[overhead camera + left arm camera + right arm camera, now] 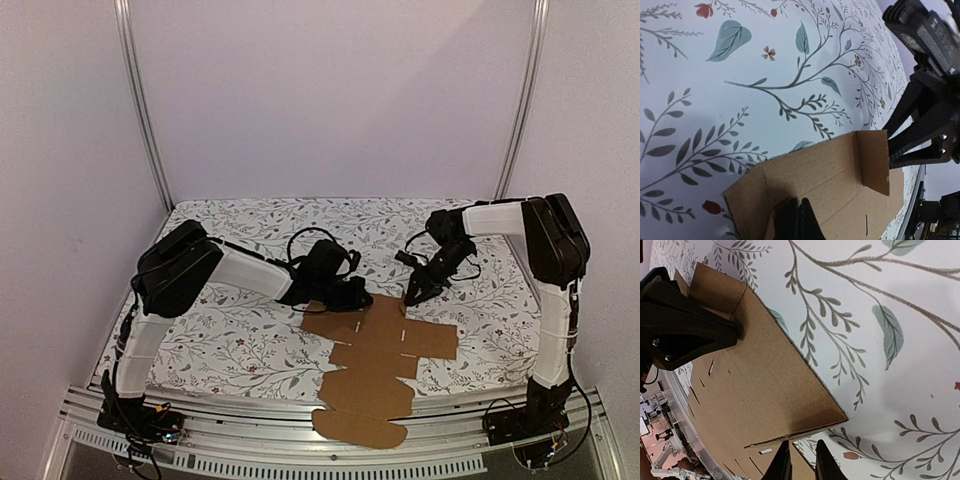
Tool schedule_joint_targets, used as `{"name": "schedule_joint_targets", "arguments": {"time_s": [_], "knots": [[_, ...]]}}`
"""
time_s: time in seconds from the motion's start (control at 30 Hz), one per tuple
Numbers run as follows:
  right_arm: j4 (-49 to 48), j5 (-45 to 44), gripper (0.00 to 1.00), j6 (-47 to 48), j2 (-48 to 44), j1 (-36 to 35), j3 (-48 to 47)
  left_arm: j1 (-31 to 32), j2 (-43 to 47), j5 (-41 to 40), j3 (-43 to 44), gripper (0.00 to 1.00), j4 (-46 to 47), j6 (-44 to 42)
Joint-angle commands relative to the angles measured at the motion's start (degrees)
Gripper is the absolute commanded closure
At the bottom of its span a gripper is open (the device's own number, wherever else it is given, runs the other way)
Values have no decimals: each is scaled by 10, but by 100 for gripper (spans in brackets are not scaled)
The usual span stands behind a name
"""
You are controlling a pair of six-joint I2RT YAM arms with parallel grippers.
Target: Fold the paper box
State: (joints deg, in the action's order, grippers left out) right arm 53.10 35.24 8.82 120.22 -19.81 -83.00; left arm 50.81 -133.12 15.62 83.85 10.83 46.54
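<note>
One flat brown die-cut cardboard sheet, the paper box [380,345], lies unfolded low and centre in the top view on the white floral-print tablecloth [230,330]. Its rounded bottom flap [360,428] reaches the table's near edge.

Your left gripper [352,298] sits at the sheet's upper left edge, jaws closed tight. In the left wrist view its fingers [787,222] press together at bottom centre, over the cardboard. You cannot tell from these views whether any card is pinched between them.

Your right gripper [412,293] is at the sheet's upper right edge. In the right wrist view its fingers [782,465] show at bottom centre with a narrow gap, brown card visible through it. Contact with the card cannot be told.

A small side flap [873,161] stands up from the sheet, right of centre in the left wrist view. The right gripper's tips are just beside that flap's right edge. In the right wrist view another flap is at upper left, with the left gripper's tip at its fold.
</note>
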Motion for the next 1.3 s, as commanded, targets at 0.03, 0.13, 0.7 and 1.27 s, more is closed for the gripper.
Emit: {"name": "schedule_joint_targets", "arguments": {"time_s": [0.03,0.13,0.7,1.27], "knots": [[-7,-4,85,-12,40,-21,-29,-1,-40,5,-11,100,-50,-11],[-5,-11,85,-14,54,-35,-42,-1,-43,8,-12,100,-46,-11],[43,-263,88,-23,133,-99,-81,-9,-33,20,-47,100,12,11],[-17,-303,84,28,4,-133,-42,-15,-26,29,-87,100,46,35]]}}
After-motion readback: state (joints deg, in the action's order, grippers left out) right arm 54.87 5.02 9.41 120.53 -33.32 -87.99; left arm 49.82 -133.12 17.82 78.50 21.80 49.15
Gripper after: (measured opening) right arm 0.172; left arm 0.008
